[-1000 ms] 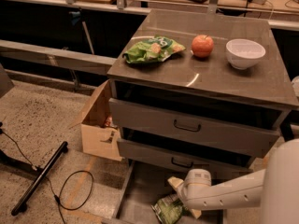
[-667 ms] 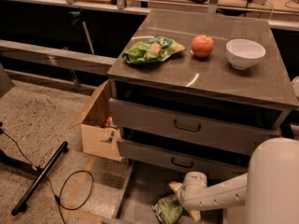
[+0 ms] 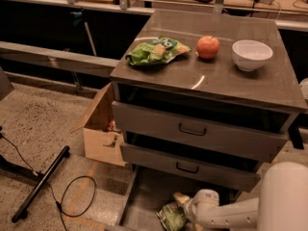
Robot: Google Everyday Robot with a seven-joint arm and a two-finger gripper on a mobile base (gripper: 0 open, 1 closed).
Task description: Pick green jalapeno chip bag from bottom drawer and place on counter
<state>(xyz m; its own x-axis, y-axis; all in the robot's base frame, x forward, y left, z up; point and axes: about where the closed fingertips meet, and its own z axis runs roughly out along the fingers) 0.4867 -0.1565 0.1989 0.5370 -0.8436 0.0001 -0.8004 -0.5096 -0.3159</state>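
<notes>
Lower now than a second ago for the gripper (image 3: 183, 203): dips from beside the drawer fronts to right over the green jalapeno chip bag (image 3: 171, 217), with more of the white arm filling the lower right corner. No shift to the bag itself.

Reaches in low from the right because the bottom drawer (image 3: 144, 196) stands pulled well out under the two upper drawers (image 3: 192, 129), leaving its bare floor open from above. Sits at the bag's upper right edge, touching it or just beside it; cannot tell which. The gripper is fully open, and has hold of nothing. Looks like the closing-in step before the grasp, with lifting and carrying not yet done.

Lies toward the front of the drawer floor, this bag, near the middle and clear of the left wall. Shows as small, crumpled, dark green foil with paler streaks, partly cut off by the bottom edge of the view. Likely to give and slip under a pinch.

Waits above, the counter (image 3: 226, 88), already carrying a lime-green bag (image 3: 156, 52), an apple (image 3: 208, 47) and a white bowl (image 3: 251, 54), with bare space toward its front edge for setting down.
</notes>
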